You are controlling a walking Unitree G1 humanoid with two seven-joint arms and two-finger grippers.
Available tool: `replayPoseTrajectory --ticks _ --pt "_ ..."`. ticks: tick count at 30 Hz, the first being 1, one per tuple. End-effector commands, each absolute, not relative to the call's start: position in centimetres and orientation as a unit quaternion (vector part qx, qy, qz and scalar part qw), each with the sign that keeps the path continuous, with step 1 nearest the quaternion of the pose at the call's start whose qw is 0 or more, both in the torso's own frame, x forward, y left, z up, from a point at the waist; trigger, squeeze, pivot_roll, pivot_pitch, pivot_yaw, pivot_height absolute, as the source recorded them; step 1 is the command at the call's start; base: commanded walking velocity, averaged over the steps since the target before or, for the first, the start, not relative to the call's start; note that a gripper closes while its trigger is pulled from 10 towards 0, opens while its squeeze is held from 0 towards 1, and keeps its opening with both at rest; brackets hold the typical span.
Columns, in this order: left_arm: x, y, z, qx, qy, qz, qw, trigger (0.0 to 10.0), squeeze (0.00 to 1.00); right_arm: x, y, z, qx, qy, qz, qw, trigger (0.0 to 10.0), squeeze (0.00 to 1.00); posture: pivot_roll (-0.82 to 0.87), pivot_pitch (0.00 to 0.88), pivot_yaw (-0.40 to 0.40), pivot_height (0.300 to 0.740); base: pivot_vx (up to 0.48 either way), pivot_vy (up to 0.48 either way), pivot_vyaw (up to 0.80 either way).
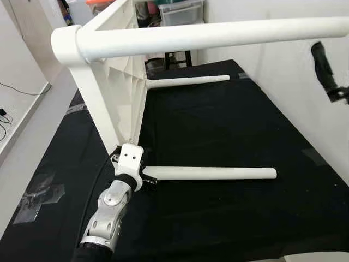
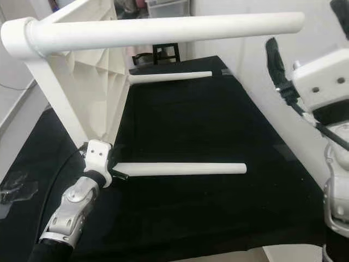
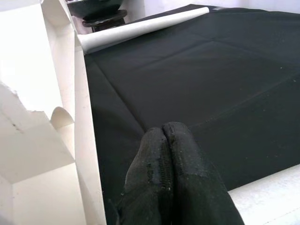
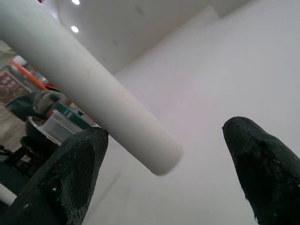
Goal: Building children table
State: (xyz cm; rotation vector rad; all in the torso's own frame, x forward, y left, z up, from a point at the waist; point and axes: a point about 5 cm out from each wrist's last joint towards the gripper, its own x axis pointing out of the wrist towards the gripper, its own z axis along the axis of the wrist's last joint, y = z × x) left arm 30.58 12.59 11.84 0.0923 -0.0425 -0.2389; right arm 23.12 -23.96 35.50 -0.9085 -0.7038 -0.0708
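A white children's table (image 1: 117, 82) stands on its side on a black mat (image 1: 218, 125), its ribbed underside facing right. Three white legs stick out sideways: an upper near leg (image 1: 218, 34), a lower near leg (image 1: 212, 173) and a far leg (image 1: 188, 82). My left gripper (image 1: 150, 179) is shut with nothing between its fingers (image 3: 164, 154), low beside the base of the lower leg and the table's edge (image 3: 56, 154). My right gripper (image 2: 308, 35) is open and raised at the free end of the upper leg (image 4: 93, 93), one finger (image 4: 70, 173) on each side.
A white wall (image 1: 283, 60) runs close along the mat's right side. At the back stand a dark stool (image 1: 177, 57) and a clear storage box (image 1: 182, 12). Bare floor with a cable (image 1: 16, 90) lies to the left.
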Motion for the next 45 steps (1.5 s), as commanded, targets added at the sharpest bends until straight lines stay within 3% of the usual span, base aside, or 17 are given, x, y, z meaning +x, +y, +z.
replayPoseTrajectory --ticks 1,15,26,43,44,45 --pt "30.6 13.0 11.5 0.041 -0.013 -0.111 0.993 10.0 0.0 23.2 -23.1 35.6 -0.445 -0.34 -0.012 0.828 10.0 0.0 -0.16 0.017 0.083 0.74 0.0 0.0 0.0" --pt "30.5 13.0 11.5 0.039 -0.016 -0.104 0.994 10.0 0.0 25.4 -21.5 36.3 -0.496 -0.327 0.047 0.803 10.0 0.0 -0.17 0.02 0.066 0.74 0.0 0.0 0.0" --pt "30.6 12.9 11.5 0.037 -0.017 -0.102 0.994 10.0 0.0 27.2 -18.6 36.4 -0.531 -0.318 0.134 0.774 10.0 0.0 -0.16 0.022 0.053 0.74 0.0 0.0 0.0" --pt "30.6 13.0 11.7 0.036 -0.02 -0.095 0.995 10.0 0.0 29.3 -18.2 37.1 -0.553 -0.308 0.104 0.767 10.0 0.0 -0.16 0.021 0.041 0.74 0.0 0.0 0.0" --pt "30.6 12.9 11.6 0.035 -0.02 -0.095 0.995 10.0 0.0 29.5 -18.2 37.1 -0.558 -0.303 0.104 0.766 5.5 0.0 -0.16 0.02 0.037 0.74 0.0 0.0 0.0" --pt "30.5 12.9 11.6 0.035 -0.02 -0.095 0.995 10.0 0.0 29.7 -18.3 37.0 -0.562 -0.298 0.103 0.764 0.0 0.0 -0.16 0.021 0.034 0.74 0.0 0.0 0.0"
